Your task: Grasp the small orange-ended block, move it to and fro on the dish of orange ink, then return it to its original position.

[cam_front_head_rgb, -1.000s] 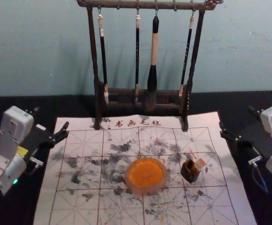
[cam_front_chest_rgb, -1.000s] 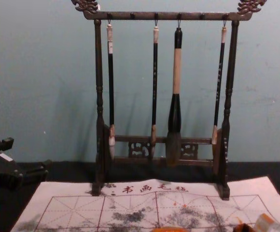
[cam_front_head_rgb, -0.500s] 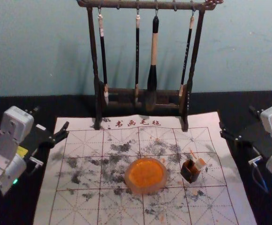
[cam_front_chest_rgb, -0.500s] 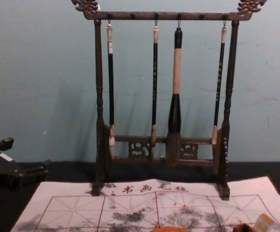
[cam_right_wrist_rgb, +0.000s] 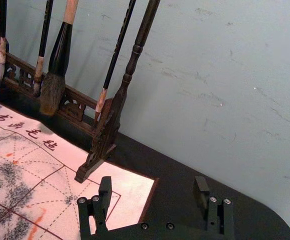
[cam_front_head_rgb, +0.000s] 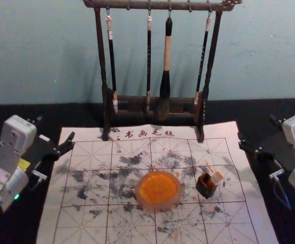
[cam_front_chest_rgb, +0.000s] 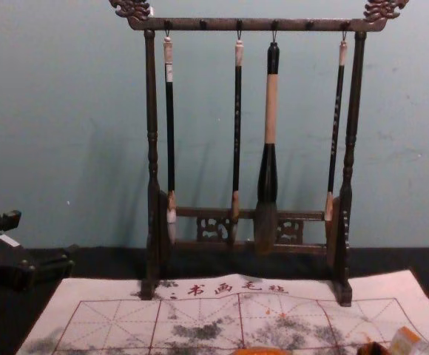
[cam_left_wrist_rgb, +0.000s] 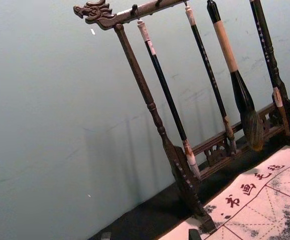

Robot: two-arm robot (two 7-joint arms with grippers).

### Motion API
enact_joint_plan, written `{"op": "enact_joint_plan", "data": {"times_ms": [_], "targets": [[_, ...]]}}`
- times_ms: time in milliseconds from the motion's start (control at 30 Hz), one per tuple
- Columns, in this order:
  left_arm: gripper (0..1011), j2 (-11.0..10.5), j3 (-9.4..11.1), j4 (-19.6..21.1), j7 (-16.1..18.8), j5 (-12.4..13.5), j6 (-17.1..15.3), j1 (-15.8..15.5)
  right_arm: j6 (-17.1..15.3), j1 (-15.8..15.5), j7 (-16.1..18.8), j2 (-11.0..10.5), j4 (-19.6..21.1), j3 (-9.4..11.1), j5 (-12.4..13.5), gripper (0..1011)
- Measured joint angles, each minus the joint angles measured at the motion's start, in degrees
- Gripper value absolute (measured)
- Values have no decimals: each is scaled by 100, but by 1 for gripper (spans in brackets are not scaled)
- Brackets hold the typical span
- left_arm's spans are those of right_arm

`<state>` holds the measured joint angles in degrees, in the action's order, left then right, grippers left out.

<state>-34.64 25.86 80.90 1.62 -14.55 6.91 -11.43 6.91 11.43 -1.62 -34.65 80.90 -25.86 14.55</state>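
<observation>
My left gripper (cam_front_head_rgb: 56, 128) is held open over the mat's left edge, away from the block; in the left wrist view its fingertips (cam_left_wrist_rgb: 150, 235) just show. Beyond the mat's right edge my right gripper (cam_front_head_rgb: 256, 127) also stands open, and the right wrist view shows nothing between its fingers (cam_right_wrist_rgb: 153, 186). The small block (cam_front_head_rgb: 216, 178), pale with an orange tint, leans tilted at a small dark square holder (cam_front_head_rgb: 206, 186); its lower end is hidden. Left of the holder sits the round dish of orange ink (cam_front_head_rgb: 158, 189). In the chest view the block (cam_front_chest_rgb: 408, 343) shows at the bottom right.
A dark wooden rack (cam_front_head_rgb: 107, 99) with several hanging brushes stands across the mat's far edge, before the wall. The white gridded mat (cam_front_head_rgb: 81, 218), stained with black ink, lies on the black table (cam_front_head_rgb: 15, 111).
</observation>
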Motion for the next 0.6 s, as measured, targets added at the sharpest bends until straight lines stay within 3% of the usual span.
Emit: {"op": "enact_joint_plan", "data": {"times_ms": [333,600], "targets": [[1001,0,0,0,0,0,0,0,0,0,0,0,0,0,0,1002],[1001,0,0,0,0,0,0,0,36,-107,106,71,101,138,8,1002]]}}
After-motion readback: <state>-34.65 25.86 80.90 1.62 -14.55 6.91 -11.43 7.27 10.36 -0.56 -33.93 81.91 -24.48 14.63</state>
